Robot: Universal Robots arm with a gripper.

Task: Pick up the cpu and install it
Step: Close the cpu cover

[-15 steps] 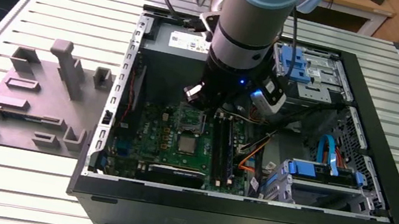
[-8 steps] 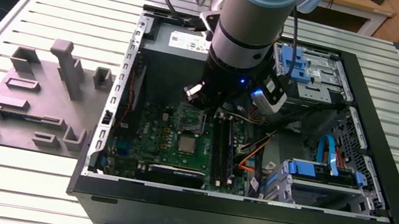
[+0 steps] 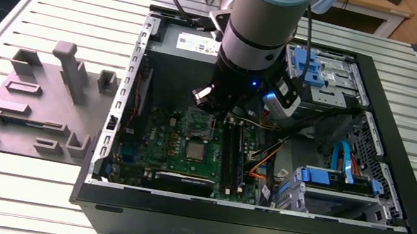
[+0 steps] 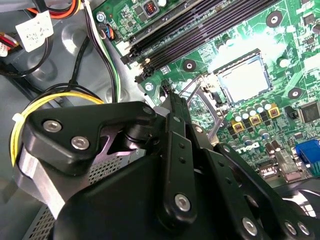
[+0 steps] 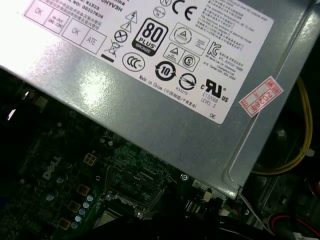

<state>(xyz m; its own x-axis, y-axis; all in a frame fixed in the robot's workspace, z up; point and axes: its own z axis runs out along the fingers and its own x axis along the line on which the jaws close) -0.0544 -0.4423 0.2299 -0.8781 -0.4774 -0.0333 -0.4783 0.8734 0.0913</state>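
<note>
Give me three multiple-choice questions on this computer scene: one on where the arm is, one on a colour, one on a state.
1. Where does the arm reach?
A. into the computer case
B. onto a shelf
C. down to the floor

2. What colour is the circuit board?
A. red
B. white
C. green

3. How is the computer case?
A. shut
B. open, with its insides showing
C. wrapped in plastic

Answers:
1 A, the arm comes down inside the case walls.
2 C, the board is green in the exterior view.
3 B, the board, cables and drive bays lie uncovered.
</note>
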